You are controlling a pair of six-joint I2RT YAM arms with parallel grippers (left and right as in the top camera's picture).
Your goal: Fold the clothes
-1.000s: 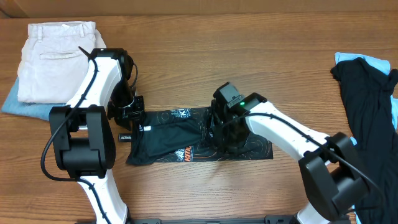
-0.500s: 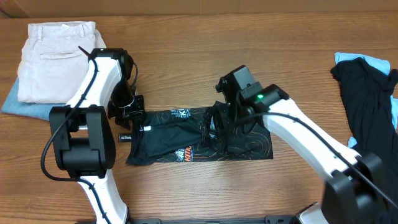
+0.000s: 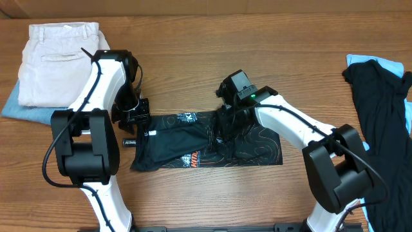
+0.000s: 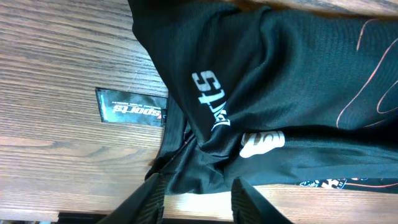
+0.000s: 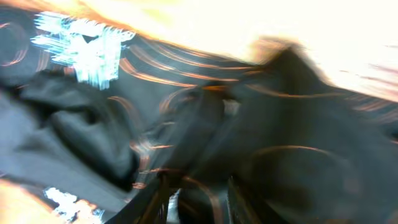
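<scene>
Brown wood-grain table [image 3: 193, 58] filling the overhead view, grain running left to right, bright even light

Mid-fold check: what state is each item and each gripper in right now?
black shirt, lying flat, folded into a long narrow band.
left gripper, jaws apart over the shirt's left end.
right gripper, down on the shirt's middle; view blurred, jaws unclear.
beige trousers, folded, resting on a blue garment.
black garment, crumpled at the overhead view's right edge.
</scene>
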